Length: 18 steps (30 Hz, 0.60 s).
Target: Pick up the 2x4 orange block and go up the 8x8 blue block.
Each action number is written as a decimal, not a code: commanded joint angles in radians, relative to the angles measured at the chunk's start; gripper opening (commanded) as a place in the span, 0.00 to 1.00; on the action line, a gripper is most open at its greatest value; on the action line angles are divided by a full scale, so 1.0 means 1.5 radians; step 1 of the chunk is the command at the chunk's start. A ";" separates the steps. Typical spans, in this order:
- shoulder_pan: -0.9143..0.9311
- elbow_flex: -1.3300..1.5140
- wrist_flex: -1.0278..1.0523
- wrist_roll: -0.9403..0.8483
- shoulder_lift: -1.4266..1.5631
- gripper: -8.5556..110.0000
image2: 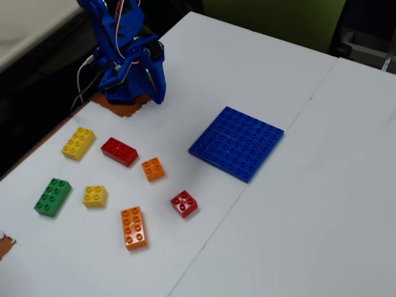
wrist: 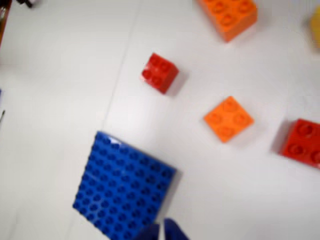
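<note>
On the white table (image2: 322, 204) in the fixed view: a long yellow brick (image2: 78, 143) far left, a long red brick (image2: 119, 151) beside it, then a small orange brick (image2: 153, 169). Nearer the camera sit a green brick (image2: 52, 197), small yellow brick (image2: 94, 196) and small red brick (image2: 184, 203).

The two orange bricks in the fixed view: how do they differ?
The 2x4 orange block is oblong with eight studs; the small orange brick is square with four. The 2x4 orange block lies nearer the camera, the small orange brick nearer the arm. Both are orange, studs up, flat on the table, untouched.
</note>
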 commanded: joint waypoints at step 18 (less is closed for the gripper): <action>0.268 -0.619 0.064 -0.345 -0.573 0.07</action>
